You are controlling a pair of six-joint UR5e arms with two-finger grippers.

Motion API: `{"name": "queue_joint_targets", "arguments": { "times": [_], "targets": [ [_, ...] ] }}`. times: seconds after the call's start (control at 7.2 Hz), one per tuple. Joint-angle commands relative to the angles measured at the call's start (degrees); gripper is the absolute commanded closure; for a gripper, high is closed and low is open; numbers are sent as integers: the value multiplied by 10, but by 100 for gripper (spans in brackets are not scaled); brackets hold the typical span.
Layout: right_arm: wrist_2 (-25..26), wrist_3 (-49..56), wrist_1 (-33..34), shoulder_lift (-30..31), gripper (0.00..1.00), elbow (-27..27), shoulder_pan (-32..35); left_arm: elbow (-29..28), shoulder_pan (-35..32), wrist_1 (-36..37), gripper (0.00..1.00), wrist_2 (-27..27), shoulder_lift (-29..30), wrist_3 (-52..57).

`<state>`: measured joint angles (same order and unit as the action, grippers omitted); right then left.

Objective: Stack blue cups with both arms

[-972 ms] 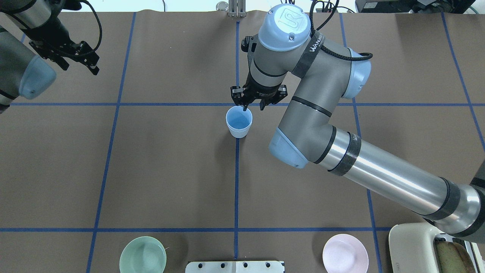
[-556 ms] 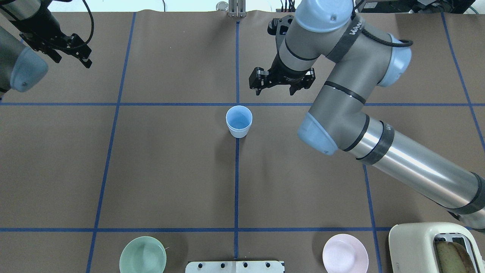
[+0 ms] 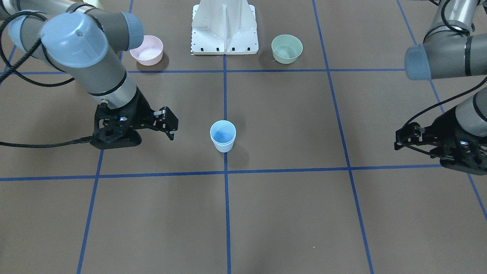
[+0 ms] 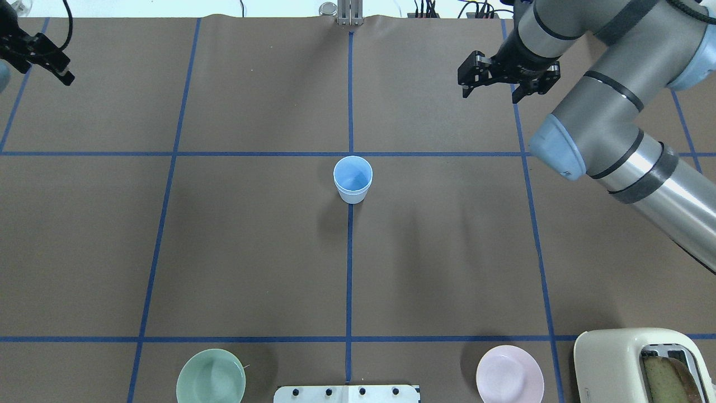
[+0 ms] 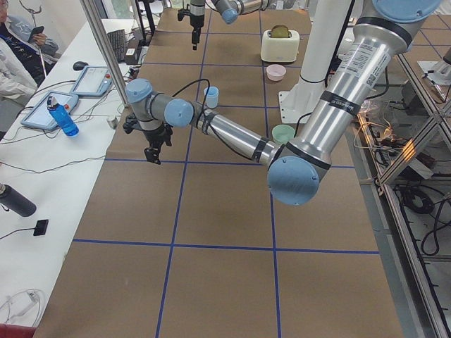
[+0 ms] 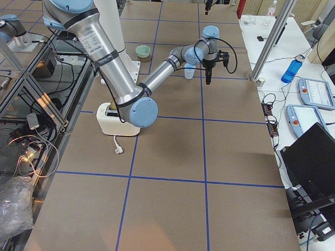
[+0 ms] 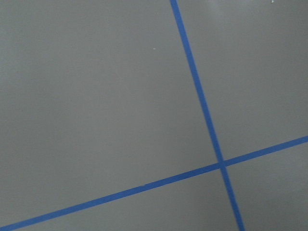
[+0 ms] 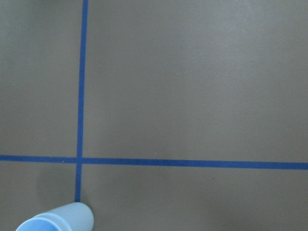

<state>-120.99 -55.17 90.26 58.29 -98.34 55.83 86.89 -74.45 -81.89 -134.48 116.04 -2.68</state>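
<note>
The blue cups (image 4: 352,179) stand upright as one nested stack on the brown table (image 4: 251,252), on a blue tape line. They are pale blue outside and brighter blue inside, and the front-facing view shows a doubled rim where one sits in the other. The inner cup shows only its own blue wall.

The right gripper (image 4: 491,96) hangs with jaws spread and nothing between them. The stack is well apart from them, nearer the robot and toward the left arm's side. The left gripper (image 3: 405,137) also has its jaws apart, holding nothing, with the stack well off to their right.

Far behind both pairs of jaws, at the robot's edge, sit a mint-green bowl (image 4: 211,376) and a pink bowl (image 4: 509,374), each showing a bare inside. Beside the pink bowl, a cream toaster (image 4: 615,358) holds a brownish slice (image 4: 665,380) in its slot.
</note>
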Motion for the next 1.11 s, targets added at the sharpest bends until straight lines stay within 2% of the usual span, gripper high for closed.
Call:
{"name": "queue_joint_targets", "arguments": {
  "times": [0.0,0.28,0.42,0.56,0.97],
  "targets": [
    [18,13,0,82,0,-14,67,-26,-54,0,2,-1,-27,83],
    [6,202,3,166,0,-12,149,-28,-92,0,2,-1,-59,128],
    [-31,285,3,207,0,-6,198,-30,-110,0,2,0,-77,158],
    [-64,339,3,245,0,-5,238,-33,-124,0,2,-1,-93,186],
    [-73,486,9,334,0,-2,335,-32,-134,0,1,-3,-133,235]
  ]
}}
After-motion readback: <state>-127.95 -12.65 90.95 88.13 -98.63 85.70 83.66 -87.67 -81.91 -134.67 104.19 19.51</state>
